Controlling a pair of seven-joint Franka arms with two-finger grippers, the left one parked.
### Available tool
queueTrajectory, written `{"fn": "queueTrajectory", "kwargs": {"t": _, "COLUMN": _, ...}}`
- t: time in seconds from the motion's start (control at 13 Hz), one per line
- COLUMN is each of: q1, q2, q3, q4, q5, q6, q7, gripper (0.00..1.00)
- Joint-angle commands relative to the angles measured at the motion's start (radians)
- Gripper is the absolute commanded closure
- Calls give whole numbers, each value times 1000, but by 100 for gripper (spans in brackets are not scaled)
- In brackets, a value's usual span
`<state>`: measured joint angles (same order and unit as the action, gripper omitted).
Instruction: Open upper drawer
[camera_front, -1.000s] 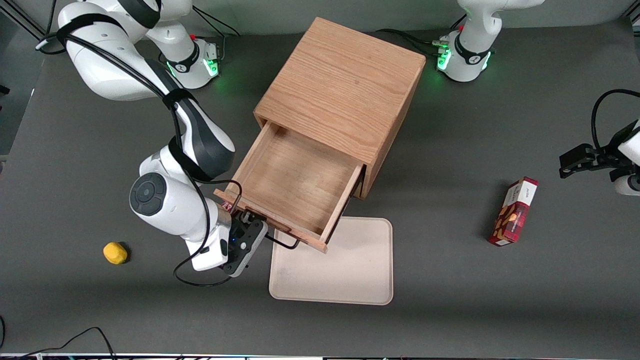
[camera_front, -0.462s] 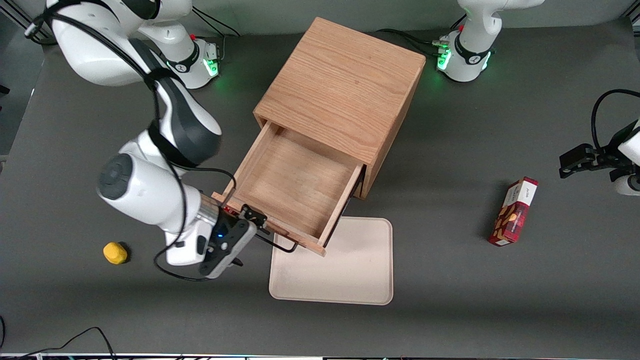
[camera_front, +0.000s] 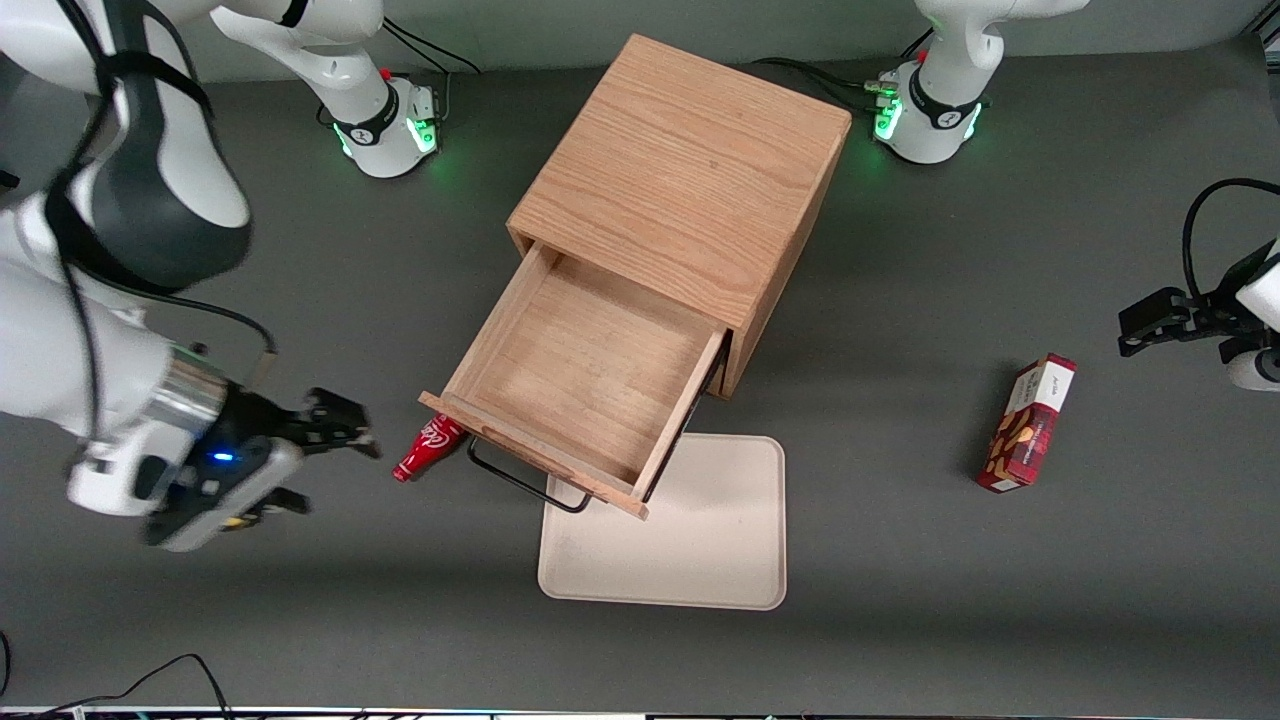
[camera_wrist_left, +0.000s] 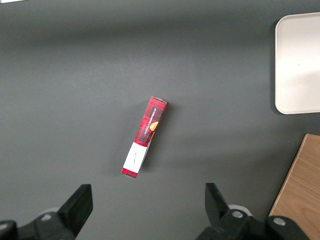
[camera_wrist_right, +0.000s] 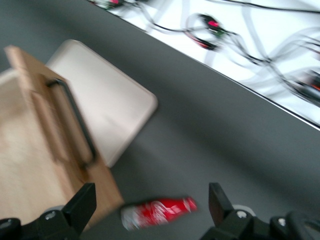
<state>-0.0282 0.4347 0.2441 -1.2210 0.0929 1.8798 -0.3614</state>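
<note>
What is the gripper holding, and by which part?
Nothing. The gripper is open, off the drawer and its handle, toward the working arm's end.

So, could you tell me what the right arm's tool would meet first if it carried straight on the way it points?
Probably the small red bottle lying beside the open upper drawer; the open tool points roughly at it, though depth is unclear.

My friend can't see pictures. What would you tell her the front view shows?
A light oak cabinet has its upper drawer pulled wide open and empty. The working arm's tool, open, hangs off toward its own end of the table, apart from the drawer. A red bottle lies beside the drawer front, and a beige tray sits nearer the camera.
</note>
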Motion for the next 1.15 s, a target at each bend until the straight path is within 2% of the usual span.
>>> {"fn": "queueTrajectory", "kwargs": {"t": 0.0, "q1": 16, "q2": -186, "q3": -142, "q4": -227, "q5": -52, "q6": 44, "q7": 15, "gripper": 0}}
{"fn": "queueTrajectory", "kwargs": {"t": 0.15, "q1": 13, "q2": -258, "q3": -219, "q4": -352, "q5": -73, "q6": 80, "q7": 21, "gripper": 0}}
{"fn": "queueTrajectory", "kwargs": {"t": 0.23, "q1": 14, "q2": -313, "q3": -259, "q4": -458, "q5": -73, "q6": 164, "q7": 30, "gripper": 0}}
{"fn": "queueTrajectory", "kwargs": {"t": 0.31, "q1": 14, "q2": -355, "q3": -282, "q4": -547, "q5": -70, "q6": 224, "q7": 77, "gripper": 0}}
{"fn": "queueTrajectory", "kwargs": {"t": 0.46, "q1": 14, "q2": -392, "q3": -298, "q4": -619, "q5": -67, "q6": 220, "q7": 271, "gripper": 0}}
{"fn": "queueTrajectory", "kwargs": {"t": 0.62, "q1": 16, "q2": -392, "q3": -311, "q4": -608, "q5": -65, "q6": 119, "q7": 388, "gripper": 0}}
{"fn": "queueTrajectory", "kwargs": {"t": 0.85, "q1": 25, "q2": -346, "q3": -312, "q4": -482, "q5": -67, "q6": -48, "q7": 519, "gripper": 0}}
{"fn": "queueTrajectory", "kwargs": {"t": 1.08, "q1": 33, "q2": -329, "q3": -309, "q4": -453, "q5": -73, "q6": -70, "q7": 535, "gripper": 0}}
